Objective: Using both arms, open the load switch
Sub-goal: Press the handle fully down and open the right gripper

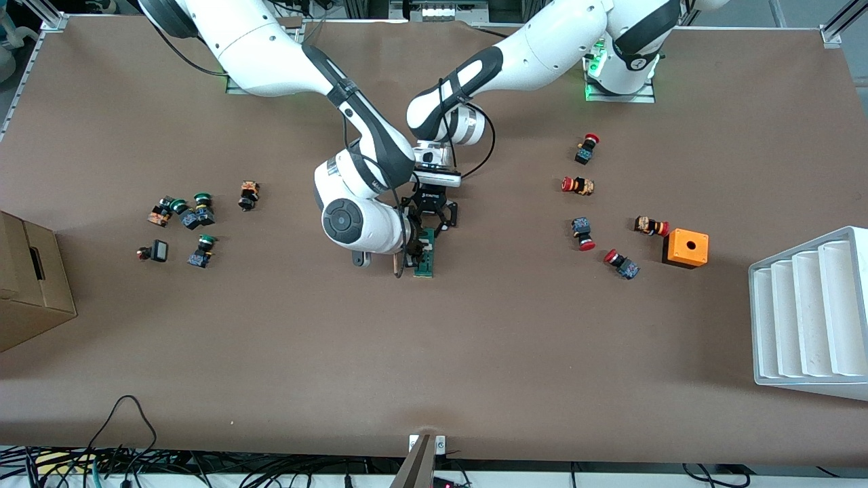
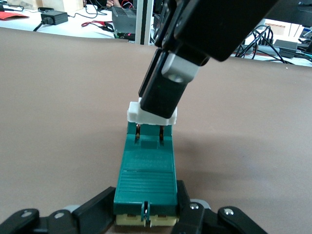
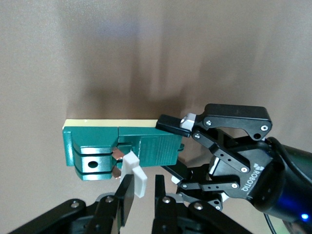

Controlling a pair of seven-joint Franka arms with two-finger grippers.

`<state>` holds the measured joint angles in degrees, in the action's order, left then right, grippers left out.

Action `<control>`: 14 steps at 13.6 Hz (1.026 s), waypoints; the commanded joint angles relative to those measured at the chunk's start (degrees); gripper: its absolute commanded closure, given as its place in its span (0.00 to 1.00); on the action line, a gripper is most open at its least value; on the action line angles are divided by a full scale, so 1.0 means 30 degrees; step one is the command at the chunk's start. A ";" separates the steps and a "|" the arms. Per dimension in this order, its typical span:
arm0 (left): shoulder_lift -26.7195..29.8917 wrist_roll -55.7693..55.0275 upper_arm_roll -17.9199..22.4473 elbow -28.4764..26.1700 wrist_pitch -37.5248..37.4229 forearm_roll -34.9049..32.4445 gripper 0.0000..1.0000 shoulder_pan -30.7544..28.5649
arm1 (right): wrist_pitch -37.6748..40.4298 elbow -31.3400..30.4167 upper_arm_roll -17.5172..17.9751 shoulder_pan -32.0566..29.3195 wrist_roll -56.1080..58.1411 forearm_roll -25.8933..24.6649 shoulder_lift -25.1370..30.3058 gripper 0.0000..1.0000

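Observation:
The load switch [image 1: 425, 256], a narrow dark-green block on a cream base, lies at the middle of the table. My left gripper [image 1: 430, 227] is shut on the end of it that is farther from the front camera. In the left wrist view the green body [image 2: 146, 170] sits clamped between my left gripper's black fingers [image 2: 92, 209]. My right gripper [image 3: 144, 192] reaches in from the side, part open at the switch's small white piece [image 3: 135, 176], which rests against one finger. That white piece [image 2: 151, 113] stands up off the nearer end. My left gripper [image 3: 174, 153] also shows in the right wrist view.
Red-capped push-buttons [image 1: 586, 149] and an orange box [image 1: 685, 248] lie toward the left arm's end, beside a white stepped rack [image 1: 810, 312]. Green-capped push-buttons [image 1: 193, 213] and a cardboard box [image 1: 30, 285] are toward the right arm's end.

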<state>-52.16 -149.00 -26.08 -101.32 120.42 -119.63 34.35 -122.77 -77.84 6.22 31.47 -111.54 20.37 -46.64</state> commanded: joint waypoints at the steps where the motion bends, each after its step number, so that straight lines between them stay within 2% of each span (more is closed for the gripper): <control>1: -0.0163 -0.0286 0.0167 0.0259 -0.0091 0.0269 0.77 0.0092 | -0.0591 -0.1153 0.0210 0.0028 -0.0058 -0.0403 0.0547 0.75; 3: -0.0163 -0.0286 0.0167 0.0259 -0.0119 0.0269 0.77 0.0092 | -0.0678 -0.1183 0.0560 0.0058 -0.0087 -0.0491 0.0548 0.75; 14: -0.0193 -0.0315 0.0167 0.0259 -0.0237 0.0269 0.77 0.0121 | -0.0825 -0.1944 0.0620 0.0028 -0.0058 -0.0902 0.0811 0.77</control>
<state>-52.16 -149.03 -26.08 -101.33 120.40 -119.63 34.36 -123.99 -79.77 7.56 31.72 -111.54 19.00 -46.55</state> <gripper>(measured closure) 0.471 0.771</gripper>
